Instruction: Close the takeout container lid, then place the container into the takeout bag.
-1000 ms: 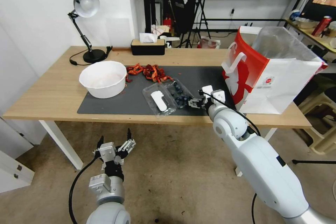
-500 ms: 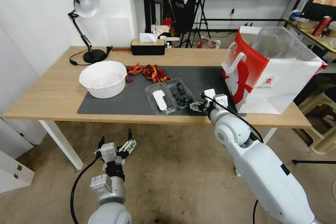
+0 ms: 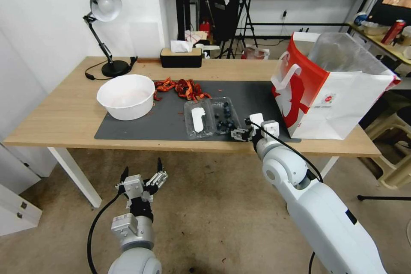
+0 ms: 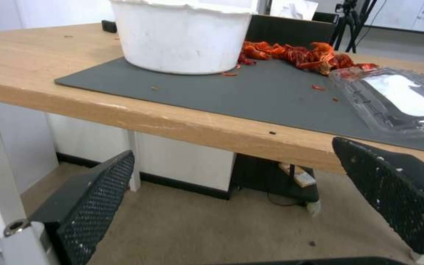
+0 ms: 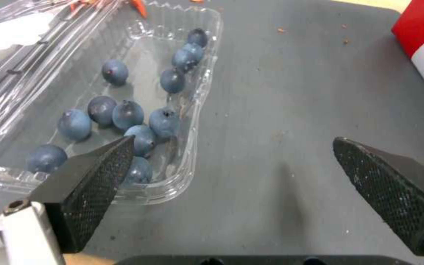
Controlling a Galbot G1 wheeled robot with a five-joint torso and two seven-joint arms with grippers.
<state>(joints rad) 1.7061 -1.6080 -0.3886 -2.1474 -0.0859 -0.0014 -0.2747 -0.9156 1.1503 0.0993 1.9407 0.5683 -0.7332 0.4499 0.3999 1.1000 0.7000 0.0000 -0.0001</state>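
Note:
The takeout container (image 3: 224, 115) lies open on the dark mat, a clear clamshell with blueberries (image 5: 123, 114) in its base. Its lid (image 3: 198, 119), with a white label, lies flat beside the base on the bowl's side; the lid (image 4: 398, 99) also appears in the left wrist view. My right gripper (image 3: 239, 133) is open at the mat's front edge, by the container's near right corner. One finger (image 5: 89, 184) overlaps the base's near rim; I cannot tell if it touches. The red-and-white takeout bag (image 3: 334, 90) stands open at the right. My left gripper (image 3: 141, 177) is open in front of the table's front edge.
A white bowl (image 3: 126, 96) sits on the mat's left end, with red scraps (image 3: 184, 87) behind the container. A desk lamp (image 3: 105, 30) and a tissue box (image 3: 180, 55) stand at the back. Bare mat (image 5: 290, 110) lies between container and bag.
The container has turned from a slant to square with the table edge and shifted slightly right. My right gripper has drawn back a little toward the front edge. The left arm stays put.

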